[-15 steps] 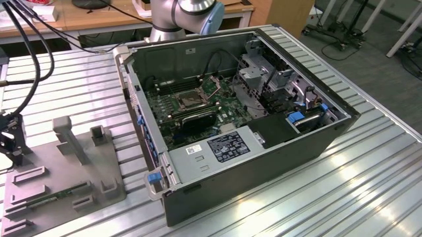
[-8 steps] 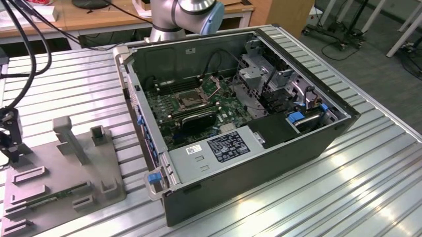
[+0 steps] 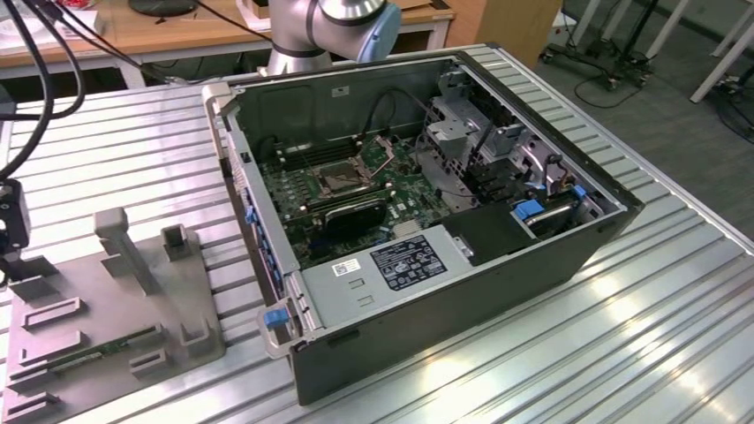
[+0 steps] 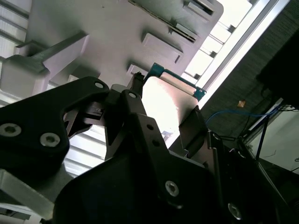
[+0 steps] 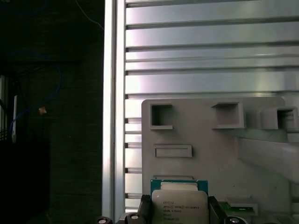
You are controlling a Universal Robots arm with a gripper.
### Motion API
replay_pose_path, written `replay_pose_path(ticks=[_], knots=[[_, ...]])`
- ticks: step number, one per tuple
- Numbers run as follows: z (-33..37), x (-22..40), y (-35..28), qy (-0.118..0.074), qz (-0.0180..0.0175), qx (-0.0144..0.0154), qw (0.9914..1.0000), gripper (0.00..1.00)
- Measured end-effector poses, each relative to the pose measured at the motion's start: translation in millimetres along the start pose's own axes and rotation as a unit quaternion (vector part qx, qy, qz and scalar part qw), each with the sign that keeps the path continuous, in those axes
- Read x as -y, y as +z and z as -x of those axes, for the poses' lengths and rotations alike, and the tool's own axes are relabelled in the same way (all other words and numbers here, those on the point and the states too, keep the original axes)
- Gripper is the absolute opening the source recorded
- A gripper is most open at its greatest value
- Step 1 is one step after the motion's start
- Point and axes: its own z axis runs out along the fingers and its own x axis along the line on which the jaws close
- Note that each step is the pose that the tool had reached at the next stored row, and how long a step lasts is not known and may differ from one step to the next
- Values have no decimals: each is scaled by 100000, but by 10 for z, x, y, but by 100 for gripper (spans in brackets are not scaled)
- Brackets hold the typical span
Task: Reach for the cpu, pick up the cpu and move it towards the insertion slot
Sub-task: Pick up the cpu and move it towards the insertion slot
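Observation:
The cpu (image 5: 180, 205), a silvery square chip with a thin teal-green rim, sits between the black fingers (image 5: 145, 205) of my gripper (image 5: 179, 206), which press on two opposite sides. In the second wrist view the cpu (image 4: 163, 102) hangs in the gripper (image 4: 165, 105) with the grey fixture (image 4: 117, 32) behind it. In the exterior view the gripper (image 3: 10, 234) is at the far left edge, over the fixture (image 3: 106, 309). The insertion slot (image 3: 335, 182), a square socket with a metal frame, lies on the green motherboard (image 3: 389, 190) inside the open computer case, near the exterior view's middle.
The computer case (image 3: 471, 283) lies open on the slatted aluminium table (image 3: 613, 336), its walls rising around the motherboard. A green memory stick (image 3: 101, 349) rests in the fixture, which has upright posts (image 3: 124, 243). The arm's base (image 3: 318, 26) stands behind the case.

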Motion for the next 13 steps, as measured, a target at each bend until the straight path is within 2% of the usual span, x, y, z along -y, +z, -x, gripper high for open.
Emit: replay_pose_path(ticks=[5, 13], knots=[[0, -2, -89, -1, 26, 1, 100000, 55], [2, -3, -94, 5, 25, -2, 100000, 55]])
